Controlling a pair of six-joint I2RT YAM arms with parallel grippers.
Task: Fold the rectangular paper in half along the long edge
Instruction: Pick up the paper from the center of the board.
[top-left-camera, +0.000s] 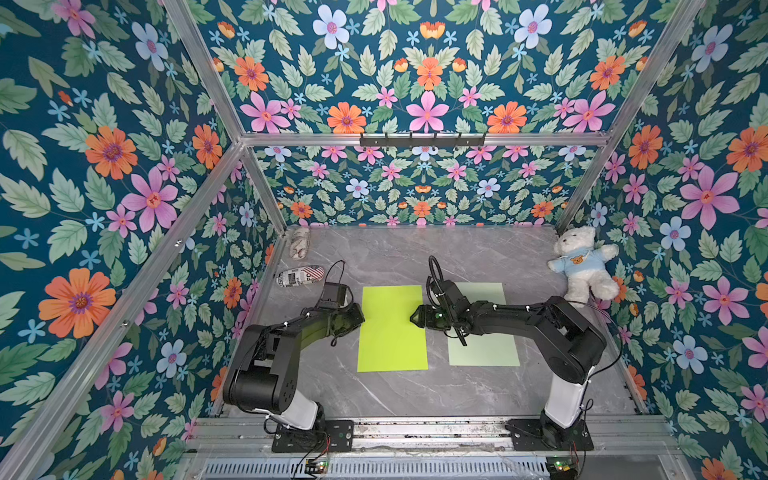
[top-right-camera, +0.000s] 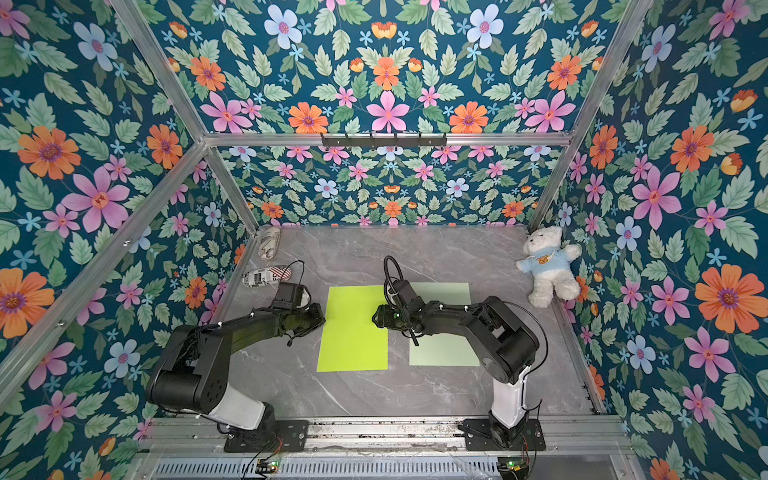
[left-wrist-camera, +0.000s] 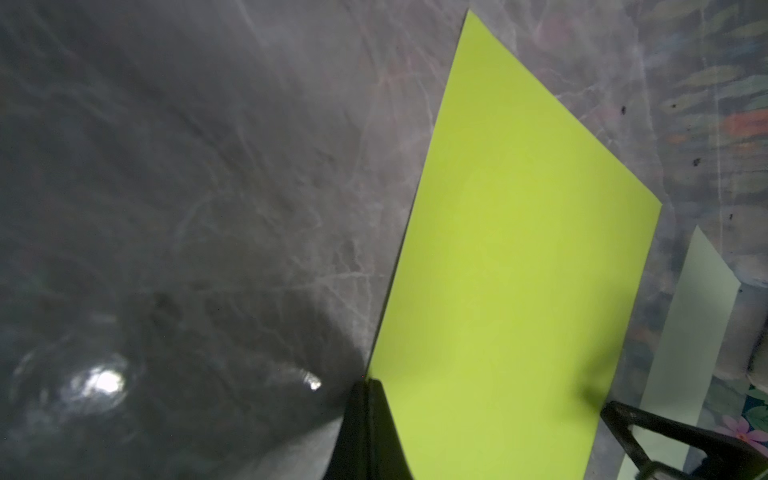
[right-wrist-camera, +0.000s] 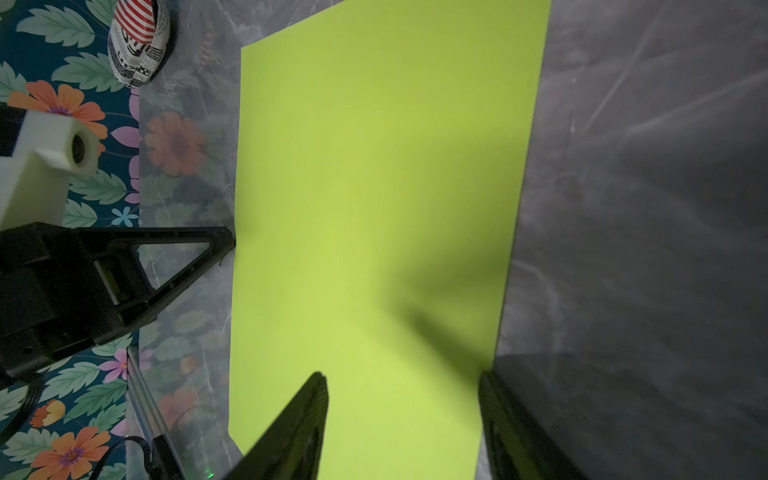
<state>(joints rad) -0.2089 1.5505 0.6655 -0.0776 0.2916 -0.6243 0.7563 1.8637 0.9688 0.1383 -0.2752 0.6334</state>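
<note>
The lime-green paper (top-left-camera: 392, 328) is lying flat on the grey marble table (top-left-camera: 415, 395), pretty much dead centre between the two arms. The left gripper (top-left-camera: 360, 316) is clamped tight with its tip right at one long edge; honestly can't tell if it's pinching the sheet. The right gripper (top-left-camera: 414, 318) is at the opposite long edge, fingers (right-wrist-camera: 299, 424) spread apart, holding nothing. A paler green sheet (top-left-camera: 486, 349) lies just beside it under the right arm, and a teddy bear (top-left-camera: 584, 266) sits in the far corner.
</note>
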